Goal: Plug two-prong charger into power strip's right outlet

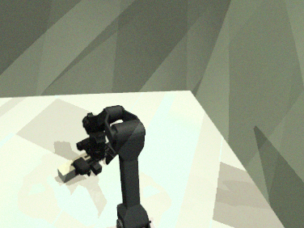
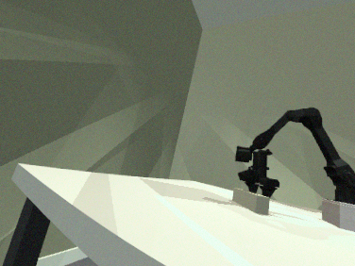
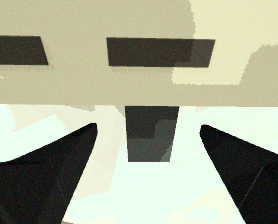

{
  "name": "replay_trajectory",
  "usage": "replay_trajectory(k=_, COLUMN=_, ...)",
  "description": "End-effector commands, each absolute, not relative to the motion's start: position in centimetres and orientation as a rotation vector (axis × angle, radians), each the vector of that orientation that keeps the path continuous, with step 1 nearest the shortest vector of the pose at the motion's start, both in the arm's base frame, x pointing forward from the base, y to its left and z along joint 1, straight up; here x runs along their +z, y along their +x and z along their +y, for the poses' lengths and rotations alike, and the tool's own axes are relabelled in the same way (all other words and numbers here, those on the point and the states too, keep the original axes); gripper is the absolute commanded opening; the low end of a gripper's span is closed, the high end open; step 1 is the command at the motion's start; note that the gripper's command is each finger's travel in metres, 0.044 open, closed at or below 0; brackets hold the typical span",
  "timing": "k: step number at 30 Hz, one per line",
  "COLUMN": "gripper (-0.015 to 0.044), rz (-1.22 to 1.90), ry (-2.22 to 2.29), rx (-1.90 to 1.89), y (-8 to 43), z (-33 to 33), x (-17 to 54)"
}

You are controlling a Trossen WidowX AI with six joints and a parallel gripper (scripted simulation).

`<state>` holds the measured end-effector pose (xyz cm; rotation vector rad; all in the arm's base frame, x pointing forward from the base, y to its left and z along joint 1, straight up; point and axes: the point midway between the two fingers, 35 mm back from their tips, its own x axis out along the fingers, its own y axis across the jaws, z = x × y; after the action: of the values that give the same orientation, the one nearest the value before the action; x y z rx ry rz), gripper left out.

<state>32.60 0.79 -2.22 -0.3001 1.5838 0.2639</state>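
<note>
Beside the power strip, between the fingers yet held by neither, stood the dark charger. The gripper was wide open. Release seemed in hand; seating was uncertain, so the next move called for checking it before retreating.

A pale tabletop before greenish-grey walls.

Beige power strip, two dark slots; dark charger block right beside its long edge.
</note>
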Motion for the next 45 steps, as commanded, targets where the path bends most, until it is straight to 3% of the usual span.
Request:
replay_trajectory(k=1, gripper=0.044, rz=1.59, ry=-0.299, rx=0.27, y=31.9, z=0.6, x=-2.4)
replay_trajectory(k=45, gripper=0.044, rz=1.58, ry=-0.295, rx=0.267, y=27.9, z=-1.0, x=-2.3)
